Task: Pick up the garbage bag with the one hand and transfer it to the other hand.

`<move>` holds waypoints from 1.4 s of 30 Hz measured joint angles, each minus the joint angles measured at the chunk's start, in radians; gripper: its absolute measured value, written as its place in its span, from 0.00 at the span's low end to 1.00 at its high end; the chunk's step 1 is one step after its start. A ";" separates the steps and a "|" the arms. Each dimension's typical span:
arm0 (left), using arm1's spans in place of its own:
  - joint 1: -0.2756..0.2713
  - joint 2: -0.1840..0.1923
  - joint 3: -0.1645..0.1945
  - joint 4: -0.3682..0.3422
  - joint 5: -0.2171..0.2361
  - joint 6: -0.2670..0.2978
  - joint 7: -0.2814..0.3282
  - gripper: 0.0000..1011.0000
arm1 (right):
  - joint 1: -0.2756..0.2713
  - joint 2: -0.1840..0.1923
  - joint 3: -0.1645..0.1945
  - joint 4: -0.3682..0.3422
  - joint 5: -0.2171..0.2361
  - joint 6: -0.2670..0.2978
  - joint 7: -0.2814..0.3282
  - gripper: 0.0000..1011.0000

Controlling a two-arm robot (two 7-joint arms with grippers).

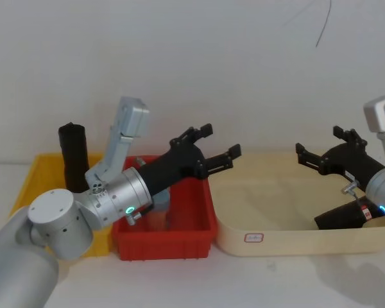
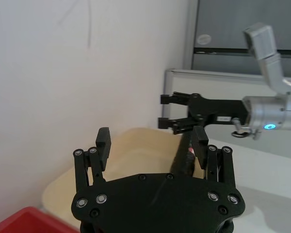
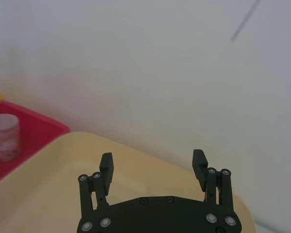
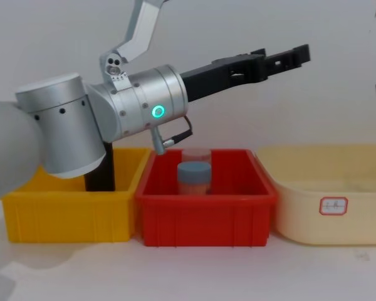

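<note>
- My left pincer (image 1: pixel 219 142), black and long-fingered on the thick silver arm with the green glowing ring, hangs above the far right corner of the red plastic bin (image 1: pixel 163 242). Its fingers are spread wide and hold nothing.
- My right pincer (image 1: pixel 319 141), black with a small white sticker, hovers over the cream plastic tub (image 1: pixel 295 247). It faces the left one, equally wide and empty, and the two are well apart.
- The garbage bag (image 1: pixel 340 217), a glossy black roll with a red-and-white label, lies on its side in the tub's right end, below my right wrist.
- A taller black roll (image 1: pixel 74 157) stands in the yellow bin (image 1: pixel 32 183).
- All three containers sit on the white tabletop (image 1: pixel 244 282).
</note>
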 joint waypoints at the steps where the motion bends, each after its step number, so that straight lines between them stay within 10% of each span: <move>1: 0.002 0.002 -0.002 -0.003 0.000 -0.001 0.005 0.99 | 0.003 0.003 -0.006 -0.009 -0.004 0.000 0.007 0.99; 19: 0.105 0.106 -0.070 -0.147 0.019 -0.004 0.177 0.99 | 0.058 -0.014 -0.107 -0.031 -0.023 -0.020 0.135 0.99; 42: 0.254 0.233 -0.161 -0.324 0.055 0.034 0.325 0.99 | 0.157 -0.137 -0.264 0.116 0.068 -0.004 0.362 0.99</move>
